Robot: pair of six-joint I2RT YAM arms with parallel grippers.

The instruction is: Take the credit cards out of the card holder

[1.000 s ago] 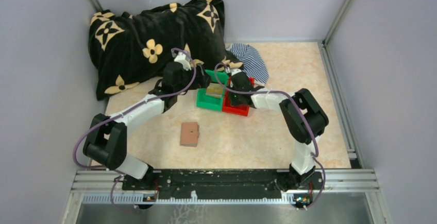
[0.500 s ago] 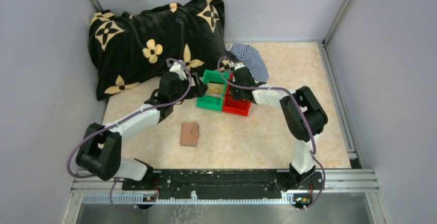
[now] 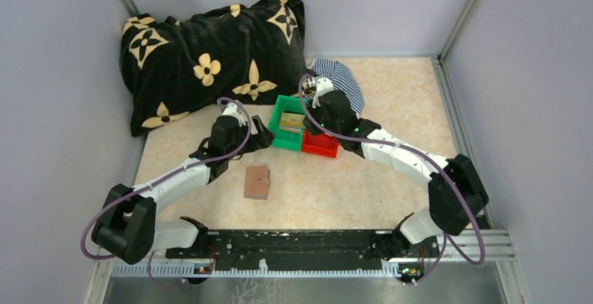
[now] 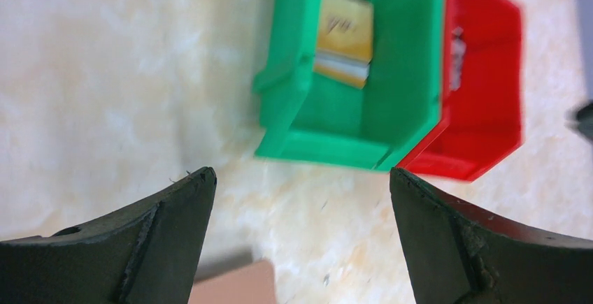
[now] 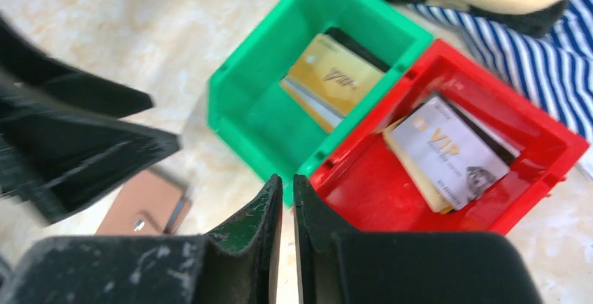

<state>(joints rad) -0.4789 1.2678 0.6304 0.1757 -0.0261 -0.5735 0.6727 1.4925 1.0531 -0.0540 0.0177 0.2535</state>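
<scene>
The card holder (image 3: 257, 182) lies closed on the table, brown with a snap tab; it also shows in the right wrist view (image 5: 143, 206) and at the bottom edge of the left wrist view (image 4: 238, 286). Gold-tan credit cards (image 5: 332, 77) lie in the green bin (image 3: 280, 138), also in the left wrist view (image 4: 344, 28). A silvery VIP card (image 5: 447, 154) lies on other cards in the red bin (image 3: 320, 147). My left gripper (image 3: 261, 136) (image 4: 301, 178) is open and empty, just left of the green bin. My right gripper (image 3: 312, 124) (image 5: 288, 182) is shut and empty above the bins' near edge.
A black blanket with cream flowers (image 3: 210, 52) is heaped at the back left. A blue-striped cloth (image 3: 339, 80) lies just behind the bins. Grey walls close in the table on three sides.
My left gripper has drawn back from over the green bin toward the near left. My right arm has swung its elbow out to the right, with its gripper rising out of the red bin to above the bins.
</scene>
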